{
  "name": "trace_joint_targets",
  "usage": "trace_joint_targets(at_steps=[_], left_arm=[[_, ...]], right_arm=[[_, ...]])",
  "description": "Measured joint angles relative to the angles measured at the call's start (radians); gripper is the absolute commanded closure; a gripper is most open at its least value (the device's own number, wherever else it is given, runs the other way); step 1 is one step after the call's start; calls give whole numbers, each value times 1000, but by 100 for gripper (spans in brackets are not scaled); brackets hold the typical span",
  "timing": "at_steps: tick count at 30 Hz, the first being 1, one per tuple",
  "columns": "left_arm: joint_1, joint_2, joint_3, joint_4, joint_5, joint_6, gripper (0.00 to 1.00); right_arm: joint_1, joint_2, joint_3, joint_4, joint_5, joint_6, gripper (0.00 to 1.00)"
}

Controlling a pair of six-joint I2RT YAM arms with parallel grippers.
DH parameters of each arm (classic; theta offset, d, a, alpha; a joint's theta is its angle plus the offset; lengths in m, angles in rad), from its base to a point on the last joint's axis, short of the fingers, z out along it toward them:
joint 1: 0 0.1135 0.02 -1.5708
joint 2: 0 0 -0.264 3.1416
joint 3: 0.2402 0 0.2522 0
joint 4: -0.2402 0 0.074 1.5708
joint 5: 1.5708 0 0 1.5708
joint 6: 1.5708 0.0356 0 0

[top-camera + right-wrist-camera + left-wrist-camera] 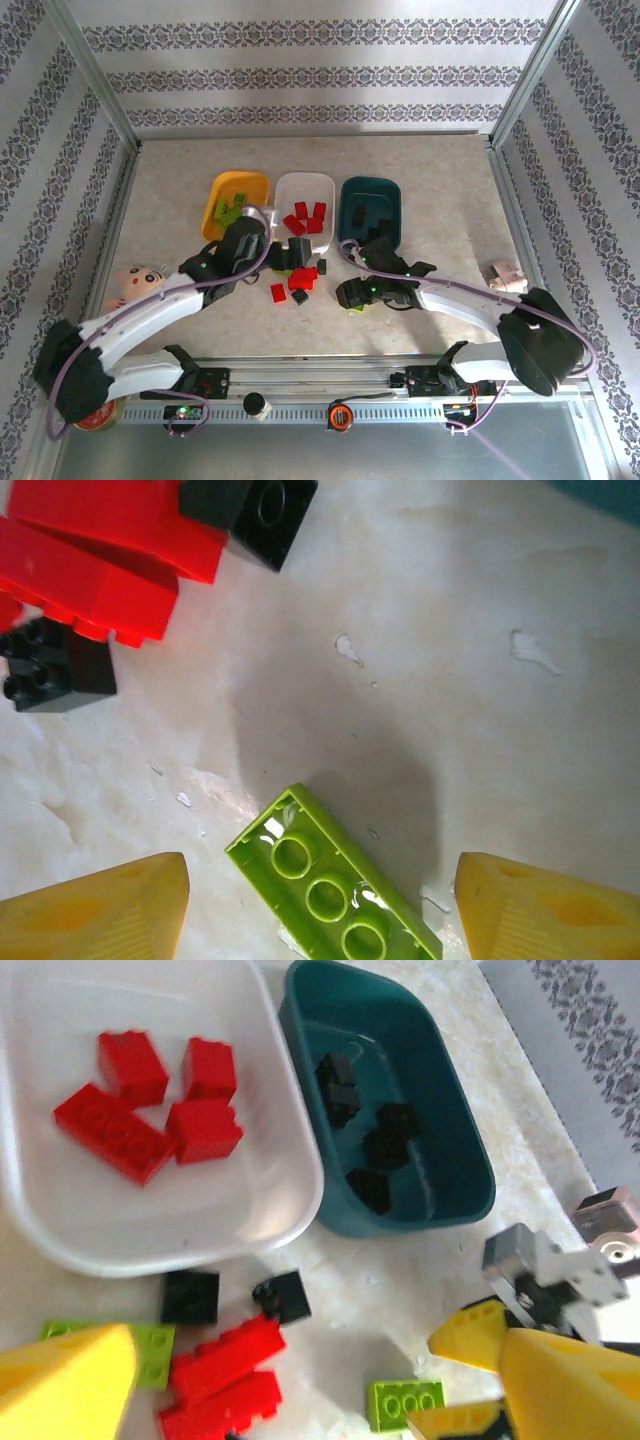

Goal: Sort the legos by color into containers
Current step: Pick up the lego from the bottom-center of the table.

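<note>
Three containers stand in a row: an orange-yellow tray (222,192) with lime legos, a white tray (290,185) (250,1210) with several red legos (140,1110), and a teal tray (352,190) (440,1150) with black legos (375,1140). My left gripper (290,252) (300,1390) hangs open just in front of the white tray, nothing between its fingers. Below it lie loose red bricks (225,1370), black pieces (190,1297) and a lime one (155,1350). My right gripper (352,297) (325,910) is open, straddling an upturned lime brick (335,890) (405,1403) without touching it.
A pink-and-cream doll (135,280) lies at the left table edge and a red tin (95,415) by the left arm's base. A small pink object (505,275) sits at the right. Red bricks (90,550) and black pieces (250,510) lie close beyond the right gripper.
</note>
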Motion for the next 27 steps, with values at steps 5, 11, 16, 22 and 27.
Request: trace_joint_targets(at_steps=[5, 11, 16, 22, 27], left_arm=[[0, -199, -125, -35, -33, -21, 0], [0, -351, -213, -55, -76, -42, 0], [0, -381, -240, -60, -95, -43, 0], [0, -382, -245, -65, -105, -43, 0], [0, -382, -245, -77, -122, -43, 0]], right_arm=[[45, 100, 29, -8, 18, -16, 29], [115, 113, 55, -35, 47, -16, 34], [160, 117, 70, -92, 96, -8, 39], [201, 177, 119, -156, 185, 7, 51], [220, 206, 146, -192, 245, 11, 65]])
